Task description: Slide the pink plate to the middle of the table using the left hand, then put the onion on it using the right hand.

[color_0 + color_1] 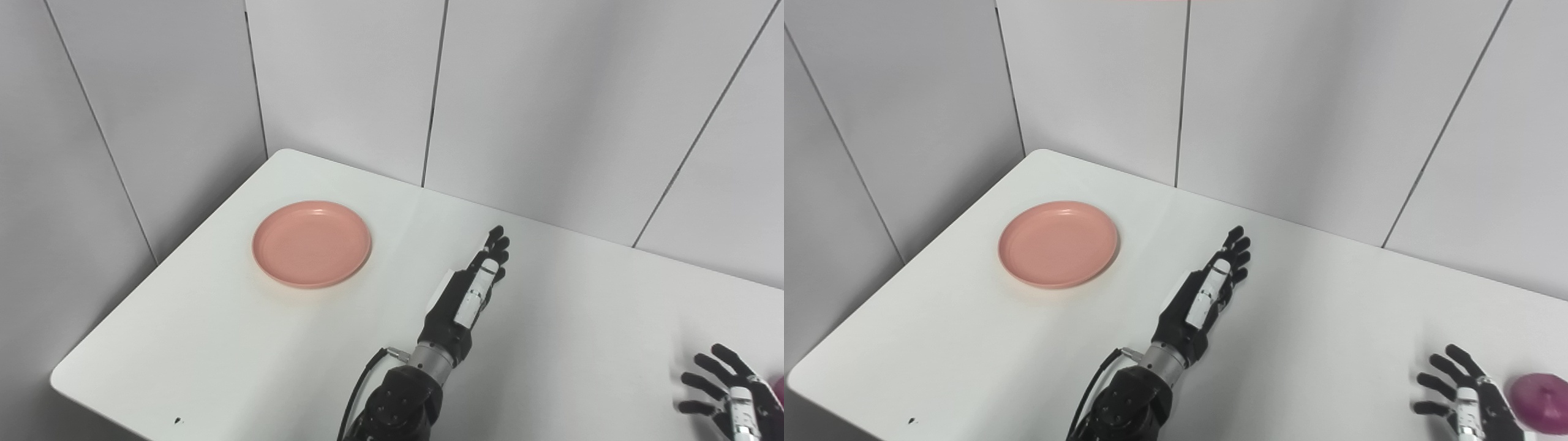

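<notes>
A round pink plate (312, 243) lies empty on the left part of the white table (245, 343), also in the right eye view (1058, 243). My left hand (474, 285) is open, fingers stretched forward, over the table's middle and well to the right of the plate, apart from it. A purple onion (1542, 395) lies at the table's front right; only its edge shows in the left eye view (778, 387). My right hand (1461, 392) is open with fingers spread, just left of the onion and holding nothing.
Grey wall panels (343, 79) stand close behind the table and along its left side. The table's front left corner (58, 376) is rounded. A small dark speck (177, 421) marks the surface near the front edge.
</notes>
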